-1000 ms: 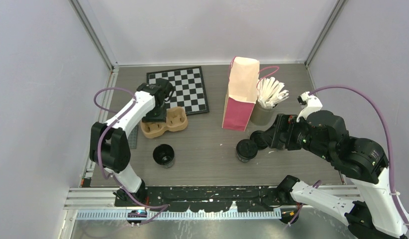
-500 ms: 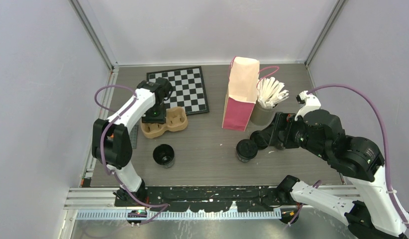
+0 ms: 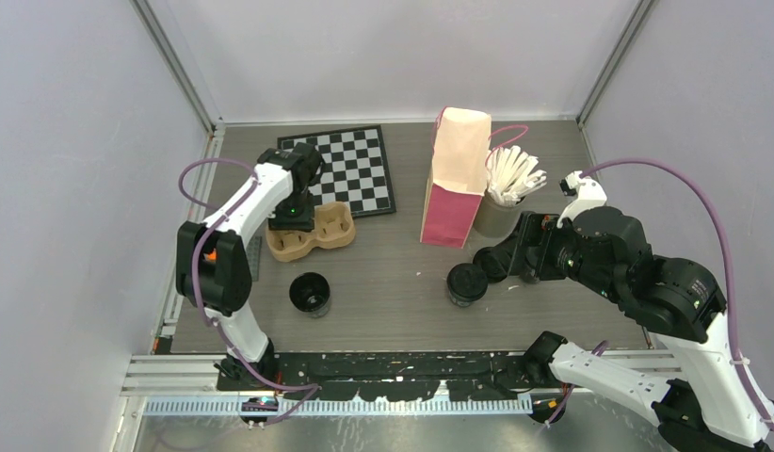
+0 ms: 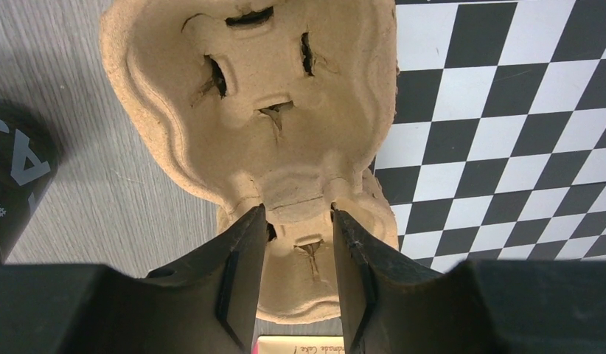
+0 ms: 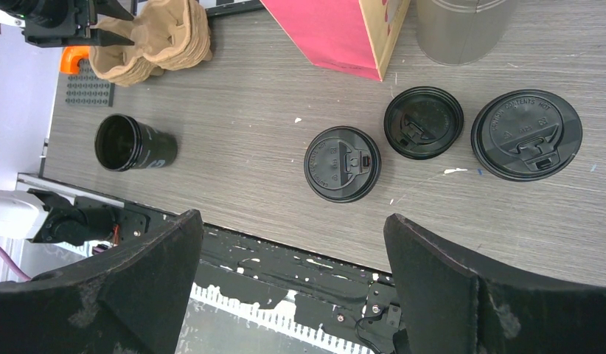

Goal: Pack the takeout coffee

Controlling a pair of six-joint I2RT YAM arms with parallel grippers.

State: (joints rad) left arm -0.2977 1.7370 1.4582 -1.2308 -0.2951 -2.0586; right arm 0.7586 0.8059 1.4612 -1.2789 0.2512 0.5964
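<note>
Lidded cup (image 3: 467, 282) sat on the bench (image 3: 383, 273) just in front of the paper bag (image 3: 456, 179). The open cup (image 3: 310, 293) stood well off to the bag's front-left. Neither was packed yet. A loose lid (image 5: 423, 122) & a second lidded cup sat at the bag's front-right. We had the left hand (image 4: 298, 214) narrowed on the cup tray (image 4: 270, 110), left of the bag, prob. to shift it toward the cups. Our right hand (image 5: 293, 221) hung wide over the lid & cup, placed to pick one.
</note>
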